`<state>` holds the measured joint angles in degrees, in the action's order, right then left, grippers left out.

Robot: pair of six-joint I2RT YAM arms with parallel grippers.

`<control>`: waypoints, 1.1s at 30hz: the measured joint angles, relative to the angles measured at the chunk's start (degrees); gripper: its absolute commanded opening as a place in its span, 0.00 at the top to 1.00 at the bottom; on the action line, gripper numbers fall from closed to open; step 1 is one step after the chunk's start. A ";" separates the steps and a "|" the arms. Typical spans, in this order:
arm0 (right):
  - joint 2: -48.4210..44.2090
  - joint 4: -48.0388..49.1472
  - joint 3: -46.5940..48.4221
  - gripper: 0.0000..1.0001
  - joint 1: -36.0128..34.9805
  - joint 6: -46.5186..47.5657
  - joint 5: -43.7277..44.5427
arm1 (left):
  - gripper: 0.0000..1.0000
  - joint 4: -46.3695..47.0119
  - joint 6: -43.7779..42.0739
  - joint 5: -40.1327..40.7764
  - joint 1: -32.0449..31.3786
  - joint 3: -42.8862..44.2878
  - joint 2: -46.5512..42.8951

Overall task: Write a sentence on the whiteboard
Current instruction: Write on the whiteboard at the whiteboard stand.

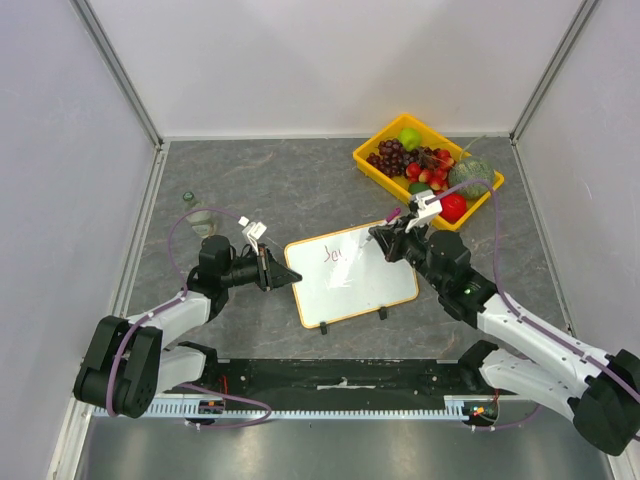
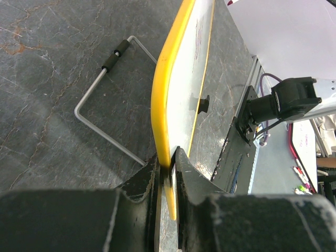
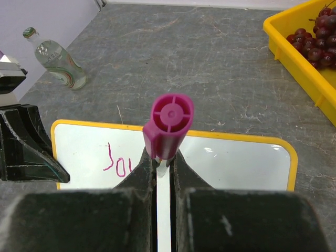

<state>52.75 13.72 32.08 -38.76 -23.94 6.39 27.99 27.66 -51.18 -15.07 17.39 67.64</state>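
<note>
The whiteboard [image 1: 350,280] is faced in glossy white and framed in smooth yellow plastic. The bench [image 1: 250,180] is finished in matt, veined grey stone. The marker [image 3: 169,123] is moulded in smooth magenta plastic. The bottle [image 3: 55,55] is seen as clear glass.

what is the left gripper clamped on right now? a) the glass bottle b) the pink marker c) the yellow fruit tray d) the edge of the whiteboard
d: the left wrist view shows the left gripper pinching the yellow rim of the whiteboard, while the pink marker sits in the right gripper.
</note>
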 measured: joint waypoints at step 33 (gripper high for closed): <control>6.19 6.54 -1.20 1.00 0.00 0.00 2.51 | 0.98 -0.04 0.00 0.02 0.00 0.00 -0.20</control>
<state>58.94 20.25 30.87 -38.76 -23.94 8.91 27.94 27.66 -51.16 -15.07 17.39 67.44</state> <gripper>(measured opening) 0.067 0.182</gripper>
